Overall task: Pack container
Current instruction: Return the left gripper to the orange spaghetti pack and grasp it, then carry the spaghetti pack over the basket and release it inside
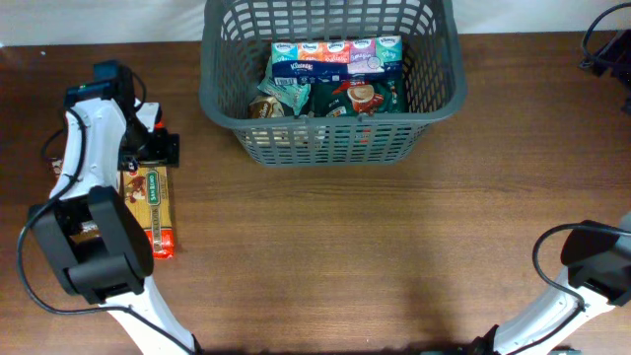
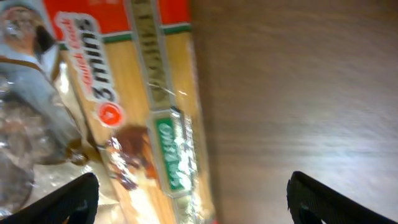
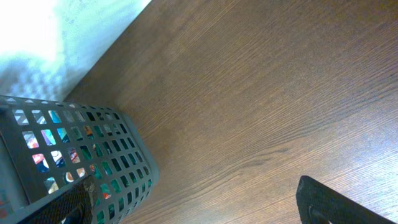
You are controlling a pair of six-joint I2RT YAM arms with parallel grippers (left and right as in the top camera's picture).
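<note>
The dark grey lattice basket (image 1: 210, 69) stands at the back middle of the table and also shows in the right wrist view (image 3: 74, 149). It holds a row of tissue packs (image 1: 335, 57) and green snack packets (image 1: 360, 97). A long orange and red pasta packet (image 1: 150, 212) lies at the left of the table. My left gripper (image 2: 193, 199) is open just above this packet (image 2: 143, 112), one finger on each side of its right edge. My right gripper (image 3: 193, 193) is open and empty over bare table right of the basket. The right arm (image 1: 596, 261) is at the lower right.
A clear crinkled packet (image 2: 25, 124) lies against the pasta packet's left side, partly under the left arm (image 1: 94, 237). My right gripper and its black cable hang over the back right corner. A white wall or cloth (image 3: 37, 37) runs behind the basket.
</note>
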